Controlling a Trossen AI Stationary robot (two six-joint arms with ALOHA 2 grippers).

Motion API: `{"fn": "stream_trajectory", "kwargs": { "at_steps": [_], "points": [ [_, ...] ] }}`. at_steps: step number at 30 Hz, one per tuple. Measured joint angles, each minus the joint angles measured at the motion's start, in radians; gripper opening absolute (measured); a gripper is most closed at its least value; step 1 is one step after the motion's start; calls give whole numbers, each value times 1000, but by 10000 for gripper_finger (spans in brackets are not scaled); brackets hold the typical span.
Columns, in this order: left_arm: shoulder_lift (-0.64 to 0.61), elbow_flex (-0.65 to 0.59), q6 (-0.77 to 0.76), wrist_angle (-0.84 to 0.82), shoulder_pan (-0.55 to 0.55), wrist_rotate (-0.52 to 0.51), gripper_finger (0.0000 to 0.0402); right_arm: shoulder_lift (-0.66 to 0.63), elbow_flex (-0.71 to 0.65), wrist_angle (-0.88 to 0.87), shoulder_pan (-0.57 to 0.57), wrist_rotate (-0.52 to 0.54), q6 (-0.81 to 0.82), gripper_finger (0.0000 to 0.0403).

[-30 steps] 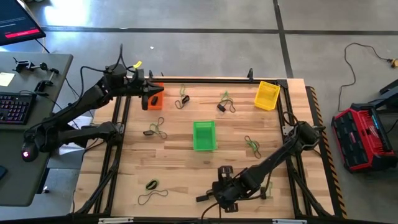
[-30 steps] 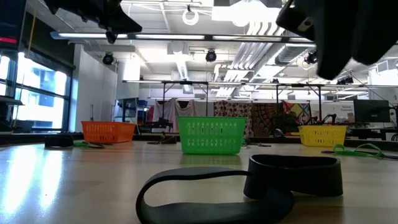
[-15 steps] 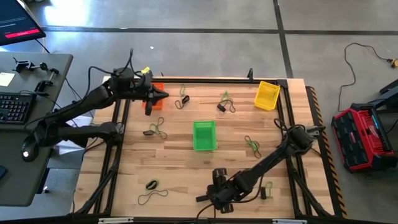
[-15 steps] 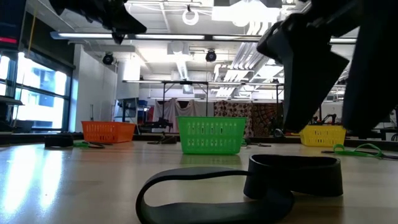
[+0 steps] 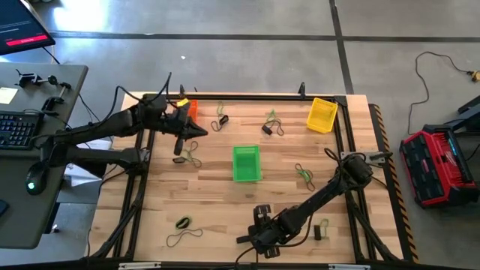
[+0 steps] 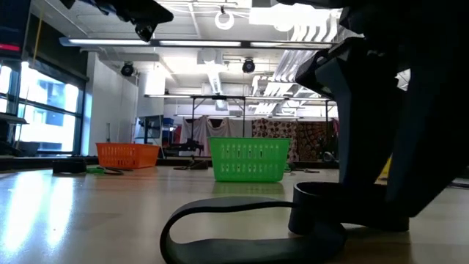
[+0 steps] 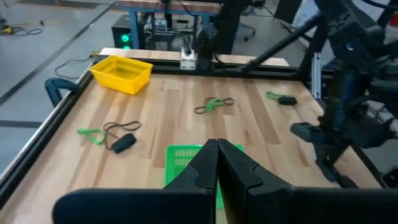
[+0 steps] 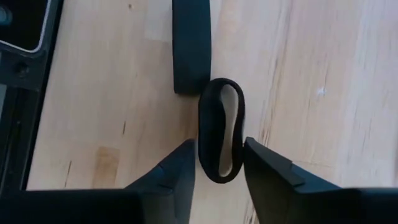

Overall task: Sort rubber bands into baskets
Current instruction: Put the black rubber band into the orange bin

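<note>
A flat black rubber band point(image 8: 221, 134) lies on the wood near the table's front edge, one end curled into an upright loop point(image 6: 344, 209). My right gripper point(image 8: 219, 169) points steeply down over it, open, one finger on each side of the loop. My left gripper point(image 5: 196, 133) hangs shut and empty above the table's far left, between the orange basket point(image 5: 192, 109) and the green basket point(image 5: 246, 163). The yellow basket point(image 5: 322, 114) stands at the far right. In the low view the right arm point(image 6: 396, 132) hides the yellow basket. My right gripper's fingers point(image 8: 180, 171) come from above and stand close against the two sides of the band's loop point(image 8: 205, 146), which keeps its rounded shape and rests on the table. Whether the fingers touch it I cannot tell.
Loose rubber bands lie scattered: green and black ones by the left gripper point(image 5: 187, 156), at the near left point(image 5: 184, 223), right of the green basket point(image 5: 304, 174), near the far edge point(image 5: 271, 126), and beside the right arm point(image 5: 322, 229). A black frame rail point(image 5: 262, 97) rims the table.
My left gripper has swung away from over the orange basket toward the table's middle and near side, still shut. My right gripper has sunk toward the table onto the black band, which has stayed where it was.
</note>
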Motion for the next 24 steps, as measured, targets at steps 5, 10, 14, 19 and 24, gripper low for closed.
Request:
{"fn": "stream_trajectory", "kwargs": {
  "at_steps": [5, 10, 14, 19, 24],
  "points": [
    [0, 0, -17, 0, -93, -61, 0, 0, 0, -14, 0, 5, 24, 75],
    [0, 0, -52, 0, -174, -135, 0, 0, 0, -16, 0, 7, 43, 31],
    [0, 0, -62, 0, -225, -192, 0, -4, 0, -18, 0, 6, 82, 5],
    [0, 0, -105, 9, -239, -292, 0, -49, 0, -53, -12, -2, 158, 5],
    [0, 0, -111, 44, -236, -294, 0, -140, 1, -108, -56, 14, 159, 2]
  ]
}}
